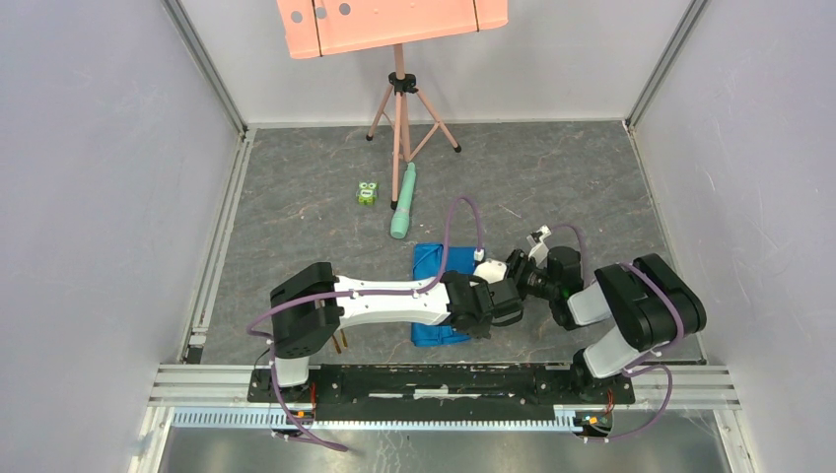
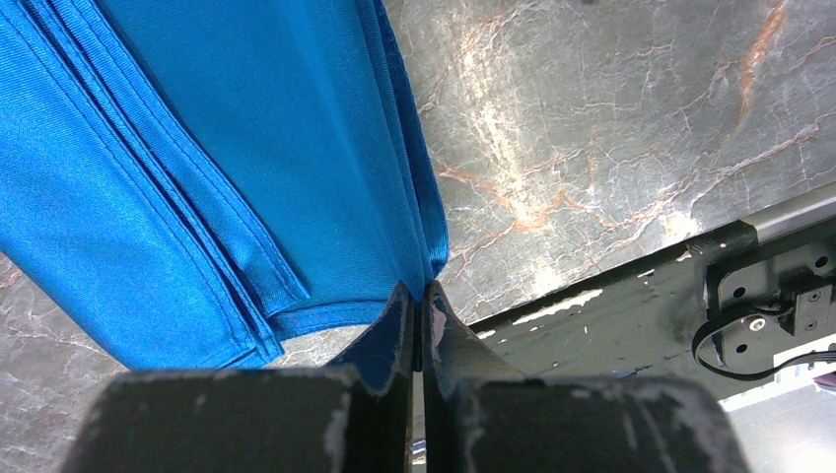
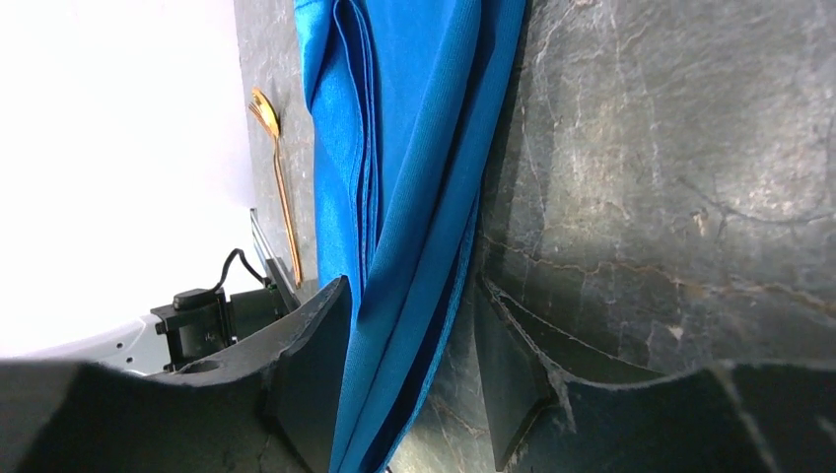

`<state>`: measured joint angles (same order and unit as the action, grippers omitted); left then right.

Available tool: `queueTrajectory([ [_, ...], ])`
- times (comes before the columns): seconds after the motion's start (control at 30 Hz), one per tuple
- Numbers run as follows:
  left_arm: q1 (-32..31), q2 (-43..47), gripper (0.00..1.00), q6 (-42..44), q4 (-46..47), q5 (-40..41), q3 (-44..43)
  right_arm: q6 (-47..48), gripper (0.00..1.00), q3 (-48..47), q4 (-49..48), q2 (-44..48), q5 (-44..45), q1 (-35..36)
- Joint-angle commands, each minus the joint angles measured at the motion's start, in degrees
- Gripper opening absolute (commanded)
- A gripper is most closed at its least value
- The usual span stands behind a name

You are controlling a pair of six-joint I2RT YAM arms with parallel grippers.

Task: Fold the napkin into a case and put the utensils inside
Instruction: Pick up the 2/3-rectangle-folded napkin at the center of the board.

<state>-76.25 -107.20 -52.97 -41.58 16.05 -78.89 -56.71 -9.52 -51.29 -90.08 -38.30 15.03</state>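
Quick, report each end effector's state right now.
Left end effector: closed, pinching a corner of the napkin.
Right end effector: open, jaws either side of the napkin's folded edge, not yet clamped.

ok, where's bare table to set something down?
Free: far right, between the tripod legs and the right wall; left side, from the green toy out to the rail. Crowded: near centre, where the left pincer and right pincer meet on the napkin; the tube lies just beyond it.
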Motion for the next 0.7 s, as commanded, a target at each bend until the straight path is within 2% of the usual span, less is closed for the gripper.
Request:
queueTrajectory([
  [0.0, 0.1, 2.78, 0.02, 1.38, 1.46, -0.14, -0.31, -0.6, 0.54, -1.84, -4.63, -2.11, 1.3, 0.34],
  [0.4, 0.05, 2.56, 0.02, 1.62, 1.92, -0.67, -0.42, -2.52, 0.43, -3.13, -9.93, -7.31, 1.3, 0.67],
  [0.5, 0.14, 2.52, 0.02, 1.93, 3.09, -1.43, -0.06, -1.6, 0.31, -3.44, -10.66, -8.05, 1.8, 0.69],
  [0.57, 0.42, 2.76, 0.04, 2.87, 5.2, -3.84, 0.75, 0.06, 0.13, -3.87, -10.74, -8.56, 1.39, 0.72],
  [0.6, 0.75, 3.24, 0.12, 3.4, 7.07, -5.46, 1.79, 1.14, 0.03, -3.92, -11.1, -8.77, 1.06, 0.7],
  [0.67, 1.33, 6.63, 0.26, 4.96, 11.29, -8.05, 5.94, 3.59, 0.01, -4.14, -11.3, -8.88, 0.54, 0.57],
])
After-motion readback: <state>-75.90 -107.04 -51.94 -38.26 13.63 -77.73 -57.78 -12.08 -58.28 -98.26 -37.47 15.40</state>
